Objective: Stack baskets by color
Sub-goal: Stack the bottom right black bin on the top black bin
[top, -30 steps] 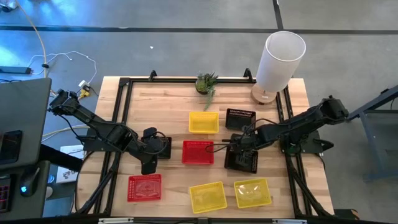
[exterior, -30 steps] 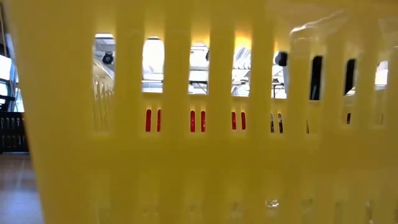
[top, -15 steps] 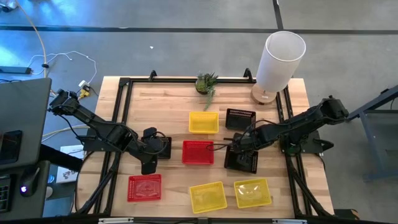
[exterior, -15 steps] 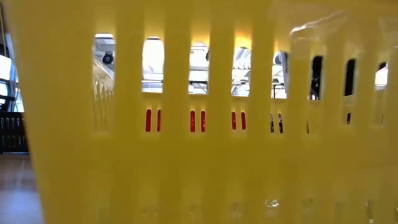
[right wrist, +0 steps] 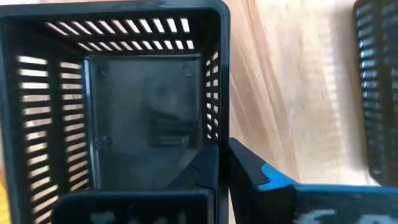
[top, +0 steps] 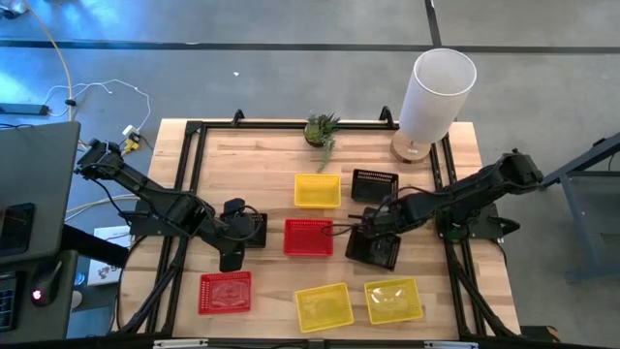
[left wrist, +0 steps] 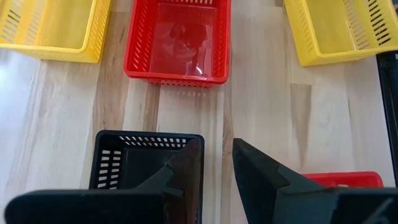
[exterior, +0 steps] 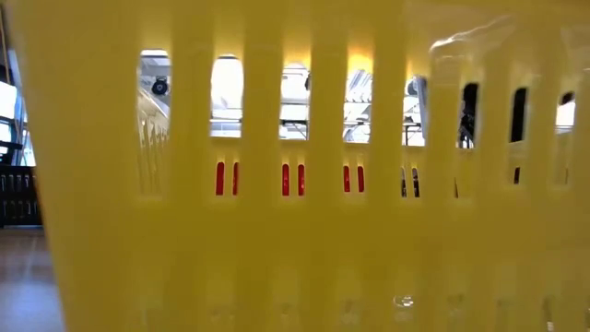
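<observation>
One second back my right pincer (right wrist: 222, 163) was partly open; now it's clamped on the black basket (top: 374, 249) wall, ready to lift toward its match.

a wooden table (top: 262, 160) carries red, yellow and black baskets (top: 317, 190), a plant (top: 322, 127) and a white cylinder (top: 436, 92).

Even bright overhead light, soft shadows; low view blocked by blurry yellow basket (exterior: 295, 231), backlit.

baskets (top: 317, 237) mid-table | plant (top: 322, 128), cylinder (top: 437, 94) at the far edge
</observation>
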Controlling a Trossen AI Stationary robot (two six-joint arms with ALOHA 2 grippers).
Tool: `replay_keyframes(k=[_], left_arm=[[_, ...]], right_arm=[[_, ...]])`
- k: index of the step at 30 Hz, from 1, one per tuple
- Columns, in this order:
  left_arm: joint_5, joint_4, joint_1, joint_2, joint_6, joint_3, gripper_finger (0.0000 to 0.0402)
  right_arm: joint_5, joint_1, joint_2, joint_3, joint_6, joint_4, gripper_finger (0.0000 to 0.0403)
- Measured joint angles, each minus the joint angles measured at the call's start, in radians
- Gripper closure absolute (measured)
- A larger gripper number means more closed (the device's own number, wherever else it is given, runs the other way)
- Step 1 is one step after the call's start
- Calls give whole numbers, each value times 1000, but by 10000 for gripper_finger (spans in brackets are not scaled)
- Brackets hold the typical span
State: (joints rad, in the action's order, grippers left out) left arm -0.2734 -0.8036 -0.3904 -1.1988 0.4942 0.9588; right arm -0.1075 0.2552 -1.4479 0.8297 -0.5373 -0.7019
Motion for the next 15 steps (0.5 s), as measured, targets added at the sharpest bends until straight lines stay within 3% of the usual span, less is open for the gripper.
replay_keyframes(k=[15], left_arm=[[0,0,0,0,0,0,319]], right_arm=[[-134,-75,0,296,200,-304,402]])
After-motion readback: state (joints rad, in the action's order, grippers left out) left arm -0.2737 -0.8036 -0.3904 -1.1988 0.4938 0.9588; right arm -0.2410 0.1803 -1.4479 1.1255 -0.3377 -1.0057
